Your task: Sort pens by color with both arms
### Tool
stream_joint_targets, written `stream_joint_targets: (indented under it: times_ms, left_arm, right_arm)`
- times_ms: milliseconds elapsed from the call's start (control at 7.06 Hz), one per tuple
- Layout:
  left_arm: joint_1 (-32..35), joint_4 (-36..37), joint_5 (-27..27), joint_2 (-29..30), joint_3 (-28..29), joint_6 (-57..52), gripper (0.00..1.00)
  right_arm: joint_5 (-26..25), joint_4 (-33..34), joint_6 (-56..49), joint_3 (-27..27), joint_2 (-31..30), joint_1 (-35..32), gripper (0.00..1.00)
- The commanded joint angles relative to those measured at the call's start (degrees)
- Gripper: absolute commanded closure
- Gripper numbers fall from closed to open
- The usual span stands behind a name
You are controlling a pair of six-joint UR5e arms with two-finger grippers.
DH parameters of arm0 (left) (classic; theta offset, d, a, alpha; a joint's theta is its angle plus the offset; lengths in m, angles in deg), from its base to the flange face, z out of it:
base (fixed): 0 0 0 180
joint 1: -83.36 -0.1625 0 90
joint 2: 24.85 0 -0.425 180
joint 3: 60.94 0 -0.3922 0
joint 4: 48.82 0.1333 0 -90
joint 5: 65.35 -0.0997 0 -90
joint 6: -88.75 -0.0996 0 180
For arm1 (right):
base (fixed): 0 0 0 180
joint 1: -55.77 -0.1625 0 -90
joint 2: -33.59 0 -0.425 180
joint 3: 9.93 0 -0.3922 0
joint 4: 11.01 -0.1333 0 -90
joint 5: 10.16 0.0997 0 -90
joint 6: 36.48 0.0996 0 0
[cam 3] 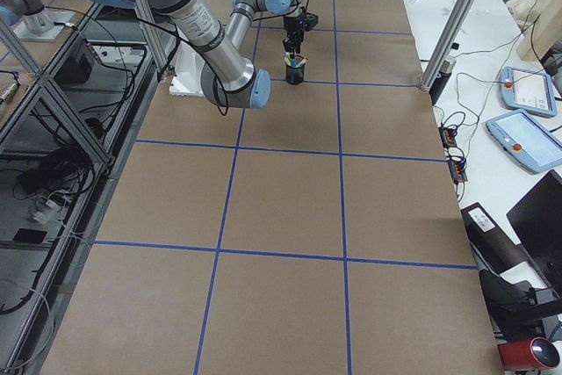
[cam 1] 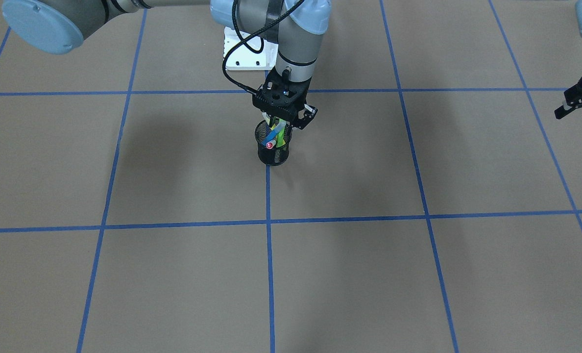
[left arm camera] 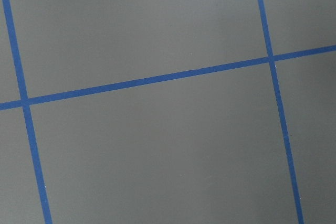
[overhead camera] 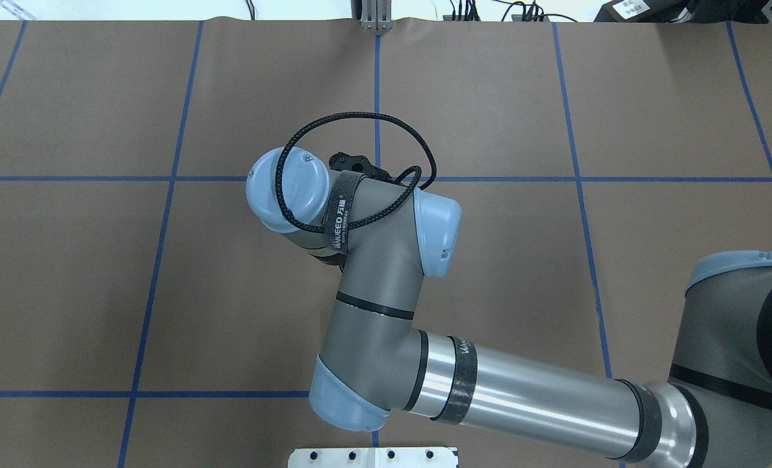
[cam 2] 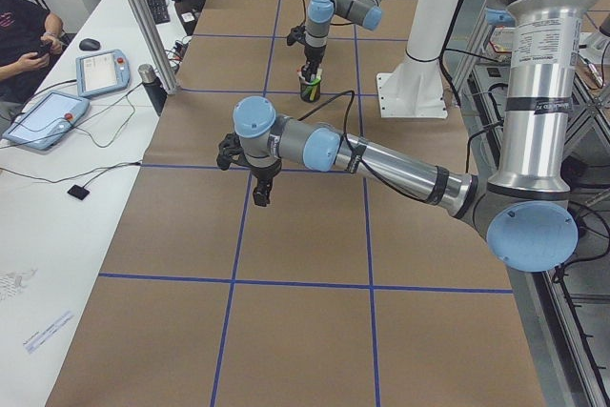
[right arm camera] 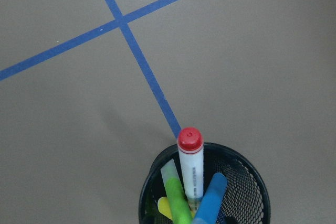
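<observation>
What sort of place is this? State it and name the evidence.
Probably a robotics lab workcell: robot arms over a brown table gridded with blue tape, aluminium framing, and teach pendants on a side bench beside a seated person.

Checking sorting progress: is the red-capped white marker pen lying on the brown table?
No, the red-capped white marker pen stands in the round black mesh cup.

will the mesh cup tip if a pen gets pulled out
Probably light, being open wire mesh, so the cup may lift or tip. It looks taller than wide, and the pens lean on its rim, which could drag it.
</observation>
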Motion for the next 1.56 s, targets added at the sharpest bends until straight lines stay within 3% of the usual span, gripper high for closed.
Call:
stream_joint_targets:
  times_ms: [0,425,1416]
  left_arm:
    - [0.0,0.1,0.0,0.0,0.0,0.0,0.01]
    - [0.0,0.1,0.0,0.0,0.1,0.0,0.01]
    - [0.0,0.1,-0.1,-0.1,0.1,0.0,0.01]
  right_arm:
    - [0.0,1.0,0.3,0.1,-0.1,0.1,0.47]
    - [0.1,5.7,0.3,0.0,1.8,0.2,0.47]
    - [0.0,5.3,-0.2,0.3,2.0,0.2,0.53]
